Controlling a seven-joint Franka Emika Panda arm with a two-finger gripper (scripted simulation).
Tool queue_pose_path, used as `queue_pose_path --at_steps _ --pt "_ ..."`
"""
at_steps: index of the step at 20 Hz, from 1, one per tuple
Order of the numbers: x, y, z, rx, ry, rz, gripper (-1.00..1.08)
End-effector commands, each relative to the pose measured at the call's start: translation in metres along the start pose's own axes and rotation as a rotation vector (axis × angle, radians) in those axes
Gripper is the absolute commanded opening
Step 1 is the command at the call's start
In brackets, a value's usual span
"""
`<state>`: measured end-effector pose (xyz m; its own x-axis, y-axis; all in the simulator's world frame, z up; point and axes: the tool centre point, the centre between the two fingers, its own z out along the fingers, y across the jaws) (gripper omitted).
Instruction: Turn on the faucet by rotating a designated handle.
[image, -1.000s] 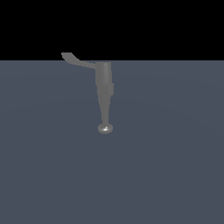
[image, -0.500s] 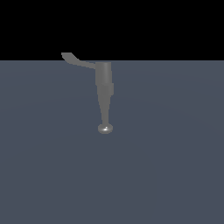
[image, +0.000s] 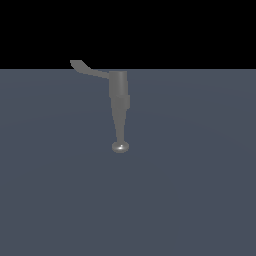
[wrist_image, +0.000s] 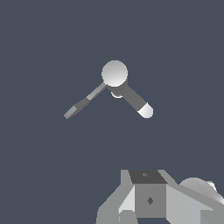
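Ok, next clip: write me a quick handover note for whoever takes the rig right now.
Gripper: only partly seen at the edge of the wrist view, well clear of the faucet; open or shut cannot be told. It does not show in the exterior view.
Faucet: stands alone on the grey floor.
Handle: sticks out toward the exterior view's left, nothing touching it.
Done: no contact yet.
Left: reach the handle, push it around.

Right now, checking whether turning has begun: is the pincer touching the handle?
Apart. The wrist view shows bare floor between the pincer and the handle; the exterior view shows the handle alone.
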<state>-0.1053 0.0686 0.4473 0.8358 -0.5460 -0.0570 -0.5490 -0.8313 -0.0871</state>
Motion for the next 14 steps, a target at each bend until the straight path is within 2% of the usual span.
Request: queue_pose_path --at_steps 1,14 --pt "0.008 -0.010 0.009 -0.001 -0.003 0.063 -1.00" --pt "0.045 -0.058 0.065 -0.023 0.004 0.382 -1.00"
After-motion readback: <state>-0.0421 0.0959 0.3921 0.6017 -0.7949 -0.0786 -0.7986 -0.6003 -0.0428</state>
